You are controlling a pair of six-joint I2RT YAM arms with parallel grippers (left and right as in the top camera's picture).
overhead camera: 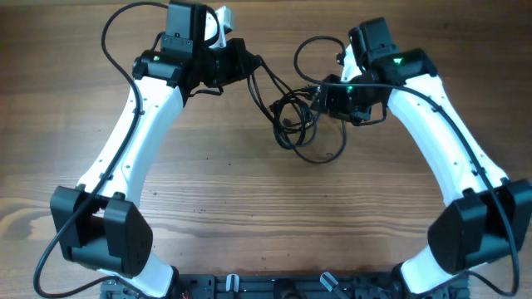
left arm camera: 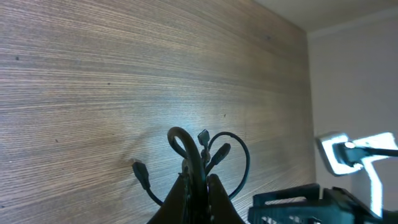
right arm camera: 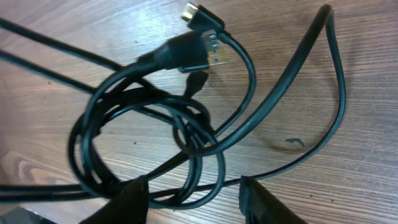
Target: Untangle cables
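Cables (overhead camera: 293,124): black, several strands coiled into one loose knot, hanging from the left gripper above the wooden tabletop (overhead camera: 249,208) slightly toward 1 o'clock from its middle.

- Left gripper (overhead camera: 249,62): at 10 o'clock of the knot. In the left wrist view it is (left arm camera: 198,180) clenched on a looped strand (left arm camera: 189,152), with plug ends sticking out beyond the fingertips.
- Right gripper (overhead camera: 320,98): at 2 o'clock, over the knot's edge. In the right wrist view it is (right arm camera: 194,186) released, fingers (right arm camera: 130,199) spread, strands (right arm camera: 186,124) crossing between them.
- Blue-tongued USB plug (right arm camera: 199,53): at 12 o'clock of the coil, a smaller gold-tipped plug (right arm camera: 189,9) just beyond.
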